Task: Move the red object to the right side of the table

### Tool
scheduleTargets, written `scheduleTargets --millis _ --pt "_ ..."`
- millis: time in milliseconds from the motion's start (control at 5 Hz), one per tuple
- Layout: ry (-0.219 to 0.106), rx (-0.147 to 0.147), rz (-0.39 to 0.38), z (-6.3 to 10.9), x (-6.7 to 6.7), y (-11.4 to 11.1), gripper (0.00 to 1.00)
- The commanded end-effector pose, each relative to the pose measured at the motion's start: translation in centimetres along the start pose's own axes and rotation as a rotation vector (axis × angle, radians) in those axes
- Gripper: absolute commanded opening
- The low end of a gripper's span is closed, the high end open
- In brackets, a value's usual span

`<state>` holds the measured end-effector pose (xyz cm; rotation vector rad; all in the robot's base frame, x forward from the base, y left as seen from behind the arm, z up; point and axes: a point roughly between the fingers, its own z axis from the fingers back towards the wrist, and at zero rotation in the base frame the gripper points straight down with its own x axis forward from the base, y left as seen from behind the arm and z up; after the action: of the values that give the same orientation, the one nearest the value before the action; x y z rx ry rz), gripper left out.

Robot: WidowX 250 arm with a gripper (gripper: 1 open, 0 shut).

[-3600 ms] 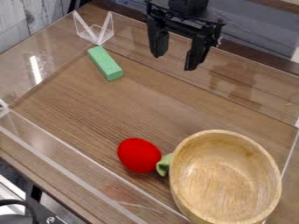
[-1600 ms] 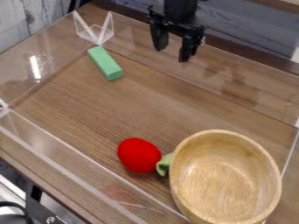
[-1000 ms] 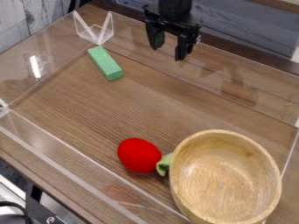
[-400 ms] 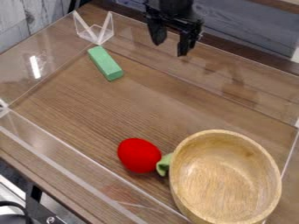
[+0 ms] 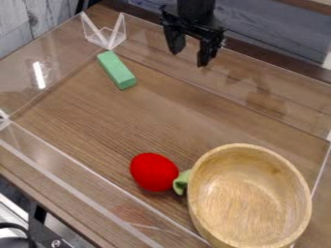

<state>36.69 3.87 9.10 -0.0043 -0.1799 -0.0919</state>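
The red object [image 5: 153, 171], a small round toy fruit with a light-green stem, lies on the wood-grain table [image 5: 195, 111] near the front, touching the left side of a wooden bowl. My gripper [image 5: 191, 51] hangs at the far end of the table, pointing down, its two black fingers apart with nothing between them. It is well away from the red object.
A round light-wood bowl [image 5: 251, 206] sits at the front right. A green rectangular block [image 5: 116, 69] lies at the back left. Low clear acrylic walls [image 5: 52, 165] edge the table, with a folded clear piece [image 5: 104, 34] in the back left corner.
Compared with the oldest frame, the gripper looks smaller and narrower and sits farther back. Over the last second it has stayed almost in place. The red object, bowl and block have not moved.
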Motion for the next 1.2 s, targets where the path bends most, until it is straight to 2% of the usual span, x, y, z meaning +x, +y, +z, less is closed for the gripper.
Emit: scheduleTargets --millis 0,200,400,600,1000 --pt "-0.092 0.012 0.003 2.9 0.9 -0.4 1.00" --pt "-0.098 0.012 0.006 2.9 1.0 -0.5 1.00" --pt "-0.056 -0.032 -0.149 2.4 -0.7 -0.8 1.00" --pt "-0.030 -0.074 -0.305 2.0 -1.8 -1.3 1.00" --pt "-0.007 -0.143 -0.663 2.5 -4.9 -2.0 1.00"
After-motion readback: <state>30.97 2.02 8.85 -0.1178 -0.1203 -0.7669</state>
